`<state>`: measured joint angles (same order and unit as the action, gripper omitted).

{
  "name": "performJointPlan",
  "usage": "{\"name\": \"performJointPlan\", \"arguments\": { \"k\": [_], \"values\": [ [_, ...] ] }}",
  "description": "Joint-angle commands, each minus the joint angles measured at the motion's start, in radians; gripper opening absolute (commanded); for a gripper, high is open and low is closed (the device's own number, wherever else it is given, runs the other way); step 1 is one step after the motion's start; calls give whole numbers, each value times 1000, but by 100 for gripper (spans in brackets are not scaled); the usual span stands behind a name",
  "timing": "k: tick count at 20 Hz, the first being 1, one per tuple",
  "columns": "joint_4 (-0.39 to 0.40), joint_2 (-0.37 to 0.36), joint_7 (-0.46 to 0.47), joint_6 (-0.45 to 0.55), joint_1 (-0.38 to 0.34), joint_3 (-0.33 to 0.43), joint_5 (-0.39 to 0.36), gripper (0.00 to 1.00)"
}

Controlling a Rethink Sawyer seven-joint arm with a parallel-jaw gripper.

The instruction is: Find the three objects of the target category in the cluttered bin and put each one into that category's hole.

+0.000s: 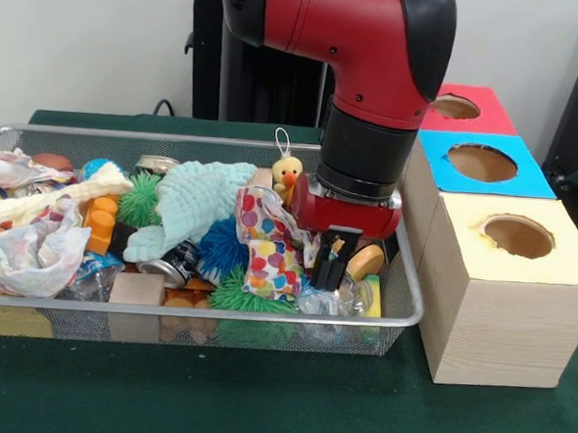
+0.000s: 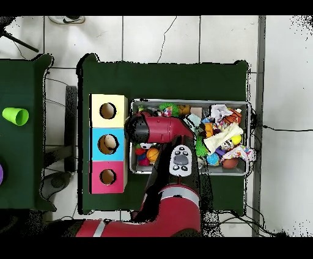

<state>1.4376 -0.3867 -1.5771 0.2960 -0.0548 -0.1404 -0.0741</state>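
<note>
Silver wire-mesh bin (image 1: 195,314) brims with clutter as the red-and-black gripper (image 1: 332,263) dips into its end nearest the wooden boxes, black fingers close together; one crinkly printed plastic bag (image 1: 33,255) lies at the opposite end.

Bin (image 1: 408,283): silver wire mesh, smooth shiny metal rim. Bags (image 1: 34,252): thin crinkly film, glossy. Boxes (image 1: 498,323): pale raw wood, visible grain. Surface (image 1: 258,401): matt green cloth. My arm shell (image 1: 358,44): glossy red plastic.
</note>
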Motion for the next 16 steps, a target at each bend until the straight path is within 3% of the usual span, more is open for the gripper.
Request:
{"name": "performJointPlan", "arguments": {
  "k": [1, 8, 16],
  "values": [
    [-34, 27, -64, 132, -55, 83, 3, 0],
    [-101, 67, -66, 178, -52, 90, 16, 0],
    [-87, 56, -109, 166, -24, 66, 15, 0]
  ]
}}
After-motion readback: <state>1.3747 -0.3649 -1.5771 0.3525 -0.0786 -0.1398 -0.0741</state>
